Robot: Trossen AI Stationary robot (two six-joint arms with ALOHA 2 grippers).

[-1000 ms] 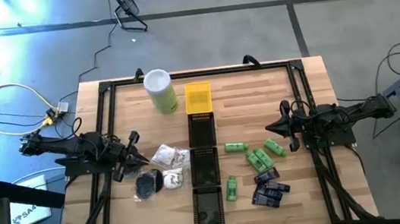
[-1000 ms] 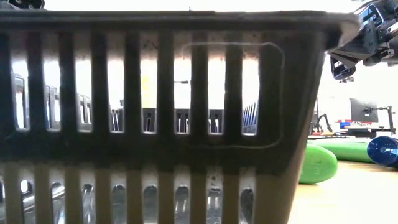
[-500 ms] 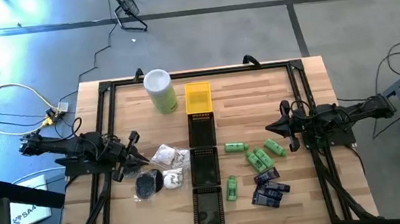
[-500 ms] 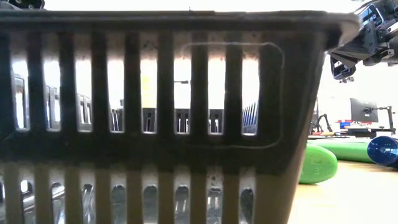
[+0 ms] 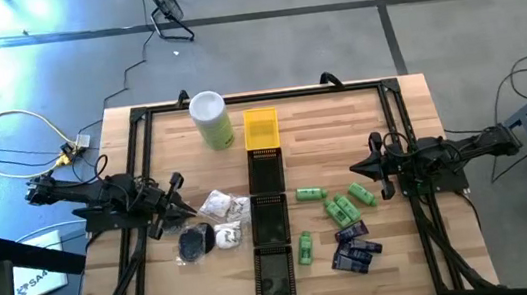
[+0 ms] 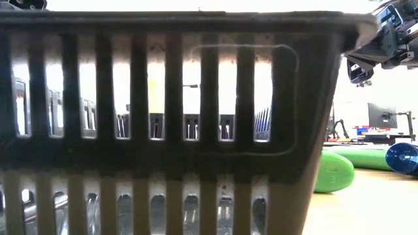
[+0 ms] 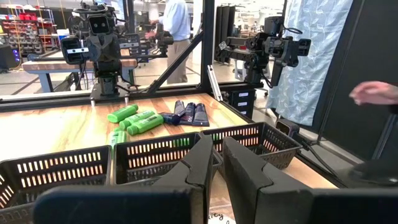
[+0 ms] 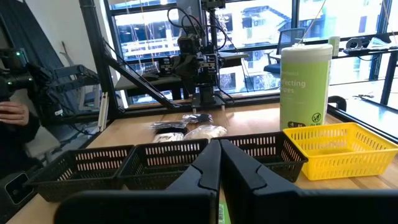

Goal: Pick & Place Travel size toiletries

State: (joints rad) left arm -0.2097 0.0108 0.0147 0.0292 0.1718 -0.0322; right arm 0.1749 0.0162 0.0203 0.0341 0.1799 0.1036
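The right arm's dark two-fingered tool (image 8: 219, 163) has its fingers pressed together, holding nothing. Past them a row of black slotted plastic baskets (image 8: 149, 163) stands on the wooden table (image 8: 249, 118), ending beside a yellow slotted plastic basket (image 8: 339, 147). Behind that basket rises a tall pale-green canister with a white lid (image 8: 303, 84). Farther across lie white crinkly clear-wrapped pieces (image 8: 204, 131) and something dark, perhaps black round pucks (image 8: 168, 127), before the other dark arm (image 8: 198, 65). A person's hand (image 8: 12, 114) shows at the edge.

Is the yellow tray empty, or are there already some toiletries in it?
Empty. The yellow tray shows only its bare mesh floor and walls in the right wrist view; nothing lies inside it from above either.
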